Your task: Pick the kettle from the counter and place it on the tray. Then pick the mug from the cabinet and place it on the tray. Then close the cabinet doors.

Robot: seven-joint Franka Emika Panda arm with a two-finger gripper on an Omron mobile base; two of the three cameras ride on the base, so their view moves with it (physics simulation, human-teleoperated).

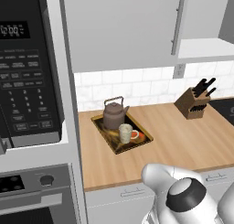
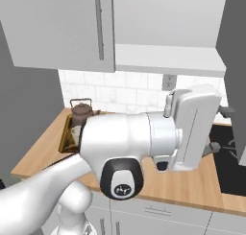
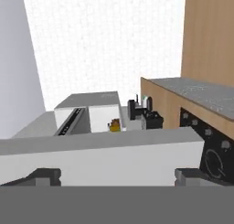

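My fingers (image 3: 116, 175) stand wide apart, holding nothing; the kettle (image 1: 114, 113) and mug (image 1: 125, 133) stand on the tray (image 1: 103, 126).

A black microwave (image 1: 28, 67) with a keypad filled the left side, an oven control panel (image 1: 32, 182) with a knob below it. A wooden knife block (image 1: 193, 103) stood near the white tiled backsplash (image 1: 128, 88), a wall outlet (image 1: 179, 71) above it, a dark cooktop (image 1: 225, 108) just beside.

Kettle (image 1: 114, 114) and mug (image 1: 125, 133) stand on tray (image 1: 105, 129).
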